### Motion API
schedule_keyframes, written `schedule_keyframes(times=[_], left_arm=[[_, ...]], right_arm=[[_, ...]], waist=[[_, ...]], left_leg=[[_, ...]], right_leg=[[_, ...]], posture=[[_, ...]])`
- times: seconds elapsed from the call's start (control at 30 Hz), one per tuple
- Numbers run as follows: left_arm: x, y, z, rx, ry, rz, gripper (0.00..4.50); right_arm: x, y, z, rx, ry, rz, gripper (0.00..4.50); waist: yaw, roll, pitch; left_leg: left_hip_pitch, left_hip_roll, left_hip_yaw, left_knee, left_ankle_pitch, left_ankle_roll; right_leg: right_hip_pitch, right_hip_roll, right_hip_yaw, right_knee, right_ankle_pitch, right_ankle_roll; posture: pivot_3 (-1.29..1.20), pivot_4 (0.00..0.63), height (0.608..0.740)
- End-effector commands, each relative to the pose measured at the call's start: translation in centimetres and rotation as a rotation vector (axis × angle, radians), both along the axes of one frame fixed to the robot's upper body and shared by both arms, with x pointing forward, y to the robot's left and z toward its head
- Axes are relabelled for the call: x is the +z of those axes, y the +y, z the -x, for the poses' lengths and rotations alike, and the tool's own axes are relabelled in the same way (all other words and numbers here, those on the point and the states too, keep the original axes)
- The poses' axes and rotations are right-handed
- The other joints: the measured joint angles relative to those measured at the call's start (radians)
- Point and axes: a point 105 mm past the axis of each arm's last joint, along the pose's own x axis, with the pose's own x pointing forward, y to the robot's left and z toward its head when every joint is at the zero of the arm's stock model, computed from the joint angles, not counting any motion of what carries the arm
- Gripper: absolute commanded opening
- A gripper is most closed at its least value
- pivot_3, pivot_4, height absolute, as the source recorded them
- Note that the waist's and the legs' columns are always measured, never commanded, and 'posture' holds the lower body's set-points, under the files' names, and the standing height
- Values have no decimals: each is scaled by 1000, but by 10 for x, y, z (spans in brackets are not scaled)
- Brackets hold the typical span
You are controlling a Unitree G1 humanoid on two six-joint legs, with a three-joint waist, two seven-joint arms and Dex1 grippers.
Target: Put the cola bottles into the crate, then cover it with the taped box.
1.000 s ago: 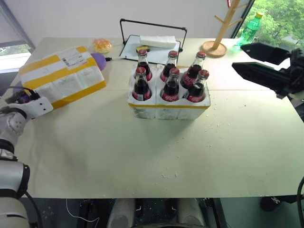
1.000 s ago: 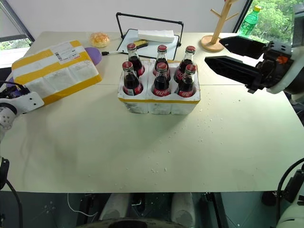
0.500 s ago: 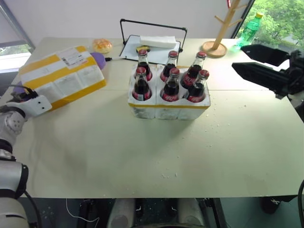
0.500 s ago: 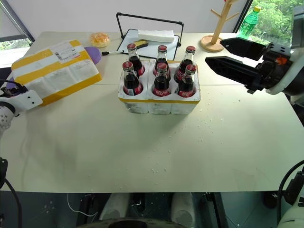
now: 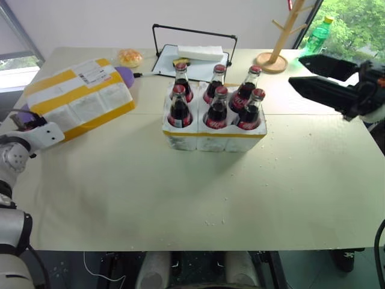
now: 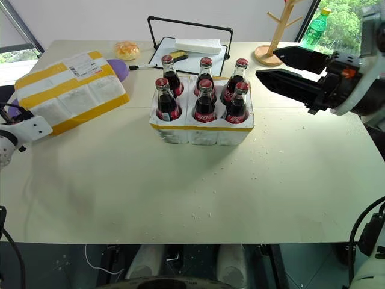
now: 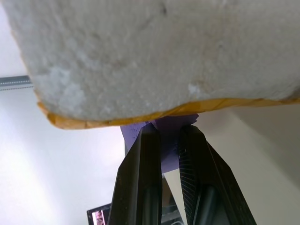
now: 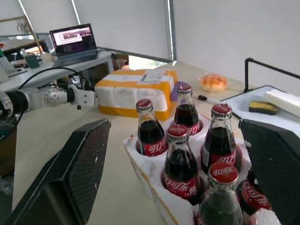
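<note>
- Six cola bottles [image 5: 215, 105] are seen standing upright in the wells of the crate [image 5: 213, 135], in two rows of three, red-silver caps up.
- The crate is placed near the middle of the counter [image 5: 180, 192], somewhat toward its far edge; a yellow tape band is carried around its sides.
- The taped box [image 5: 78, 99] is found near the far left corner of the counter, well apart from the crate, with its white shipping label facing up.
- The box is seen lying flat on the counter, with a purple object [image 5: 125, 76] that shows at its right end.
- The left gripper [image 7: 169, 140] is held at the left edge of the counter, just beside the near corner of the box; its fingers [image 7: 146, 154] are pressed together, and a bit of something purple is seen between their tips, right under the box's yellow-taped lower edge. Whether that purple thing is truly pinched cannot be told.
- The right gripper [image 6: 283, 69] is held above the counter's right side, well to the right of the crate and touching nothing; its two fingers are spread wide and nothing lies between them.
- Near the far edge, behind the crate, a white tray [image 5: 162, 63] with a black wire handle is set, with a folded white cloth [image 5: 200, 52] lying on it.
- A bun [image 5: 129, 57] lies at the far edge, left of the tray.
- A wooden stand [image 5: 274, 57] is placed near the far right corner, with a green bottle [image 5: 317, 36] beyond it.
- White foam crumbs [image 5: 213, 221] are scattered over the counter in front of and to the right of the crate.
</note>
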Motion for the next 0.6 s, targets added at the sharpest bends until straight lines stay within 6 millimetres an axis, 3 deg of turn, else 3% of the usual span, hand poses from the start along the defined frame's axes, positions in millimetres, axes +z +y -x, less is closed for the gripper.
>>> schedule_keyframes(times=[0.03,0.27,0.6], left_arm=[[17,5,7,-16,-81,9,385],[22,-5,32,-90,-184,44,385],[4,-56,83,-108,-180,92,385]], right_arm=[[10,2,4,15,-57,-3,4500],[3,3,1,27,-31,4,4500],[-12,3,1,65,7,75,4500]], waist=[[0,0,0],[-7,0,0],[-16,0,0]], left_leg=[[0,0,0,0,0,0],[0,0,0,0,0,0],[0,-2,0,0,-3,-3]], right_leg=[[0,0,0,0,0,0],[-1,-1,0,0,0,0],[-2,-8,0,0,0,0]], posture=[[0,150,740],[0,150,740],[0,150,740]])
